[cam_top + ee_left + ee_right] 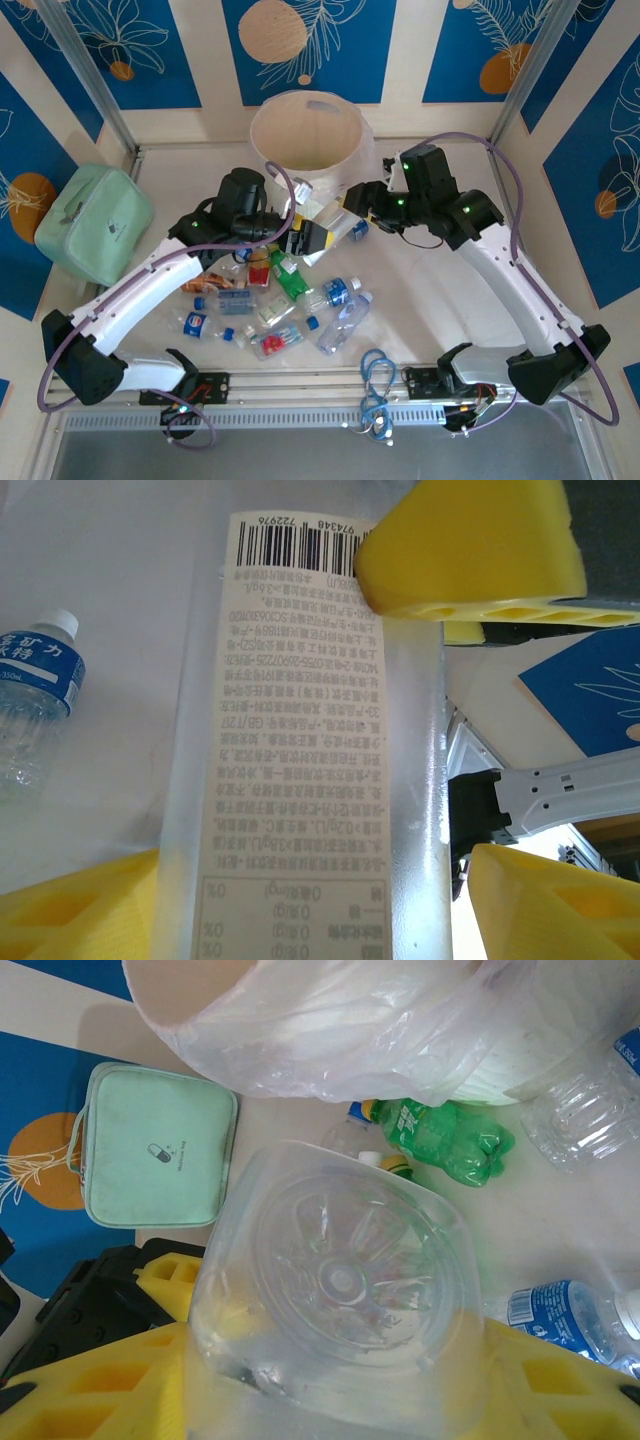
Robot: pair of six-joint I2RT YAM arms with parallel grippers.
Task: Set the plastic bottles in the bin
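Right gripper (355, 218) clamped on a clear bottle (322, 232), forearm angled inward; left gripper (283, 228) at its other end, just before the bin (262, 140). From left wrist: clear bottle (300, 780) between yellow fingers (80, 915), grip unclear. From right wrist: bottle base pinched, bin (170, 1010) above.

The left arm (130, 290) and the right arm (500, 270) are long and white, with chunky black joints and tiny green lights. A thin purple cable (512, 215) runs along each one. The claw fingers (80, 910) are yellow blocks with little holes.
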